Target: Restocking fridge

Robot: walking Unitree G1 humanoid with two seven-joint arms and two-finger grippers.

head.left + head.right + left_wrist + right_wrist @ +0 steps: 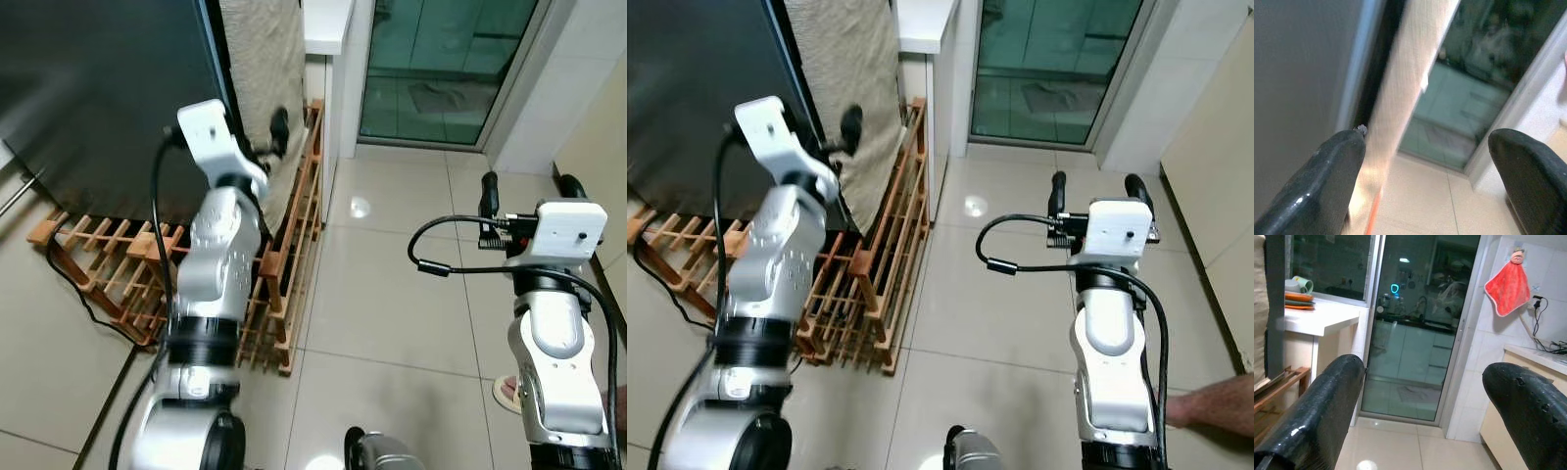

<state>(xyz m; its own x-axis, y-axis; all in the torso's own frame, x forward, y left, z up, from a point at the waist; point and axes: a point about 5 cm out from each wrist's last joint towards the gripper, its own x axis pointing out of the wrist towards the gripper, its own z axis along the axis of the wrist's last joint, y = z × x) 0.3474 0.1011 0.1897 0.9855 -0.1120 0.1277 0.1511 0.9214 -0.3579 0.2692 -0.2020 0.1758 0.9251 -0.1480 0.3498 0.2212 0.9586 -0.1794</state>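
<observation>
Item one, the dark fridge (98,88), stands at my left, door closed, above a wooden rack (284,255) on the floor. My left end effector (269,137) is raised at its door edge, fingers spread, empty. My right end effector (1097,196) hovers wide open over the tiles, empty.

A wooden rack (284,255) stands near a glass door (441,69).

Dark fridge (98,88), door shut, upright beside beige cloth-draped side

fridge (98,98) left, wooden rack (284,255) beside
</observation>
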